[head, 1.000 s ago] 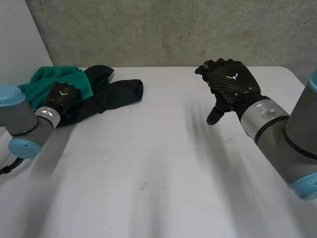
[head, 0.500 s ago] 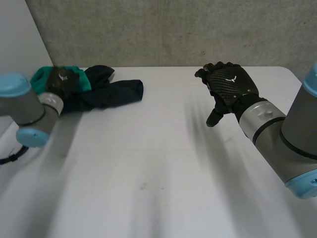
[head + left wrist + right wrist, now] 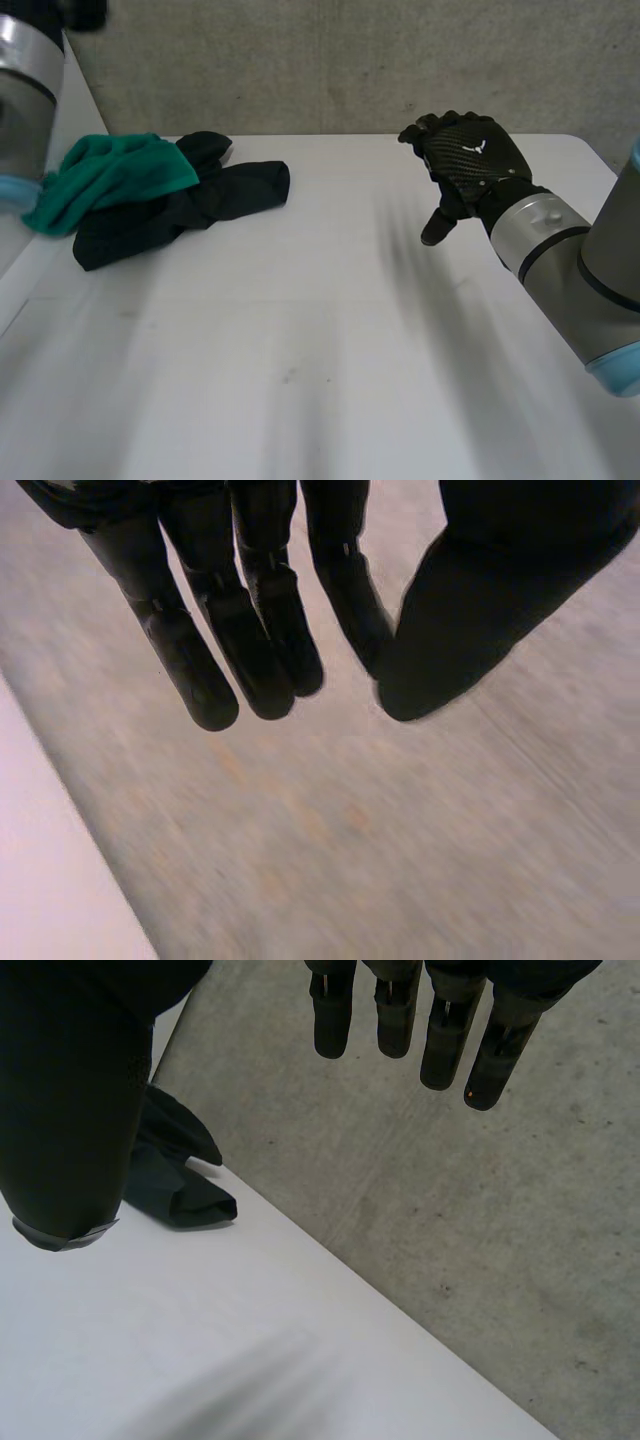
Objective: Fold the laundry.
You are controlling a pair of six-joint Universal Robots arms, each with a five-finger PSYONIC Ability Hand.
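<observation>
At ten o'clock on the white table [image 3: 330, 330], what is lying there? (first)

The laundry, not yet folded. A green cloth [image 3: 110, 180] lies crumpled on top of a dark garment [image 3: 215, 195] and covers its end toward nine o'clock. Both make one heap near the far corner. (second)

Do the hands hold something? (first)

No. The left hand [image 3: 262, 630] has its thumb tip against the index fingertip and the other fingers straight, with nothing between them. It seems to face the concrete wall [image 3: 350, 60], so I think it is high above the heap. The left arm [image 3: 25, 90] stands at the ten o'clock edge. The right hand [image 3: 470, 165] is at two o'clock, well apart from the heap, and its fingers are loose and empty too. (second)

Why so? (first)

My judgement is this: the heap is on the left arm's side, so the left hand is the natural one to reach down for a piece. The right hand hovers near the free middle, where a piece can be spread flat. The green cloth is on top, so it should come off first. (second)

Any writing? (first)

No readable words. A small white mark [image 3: 478, 151] sits on the back of the right hand, and it is an emblem, not letters. On the cloths I can find no label. (second)
</observation>
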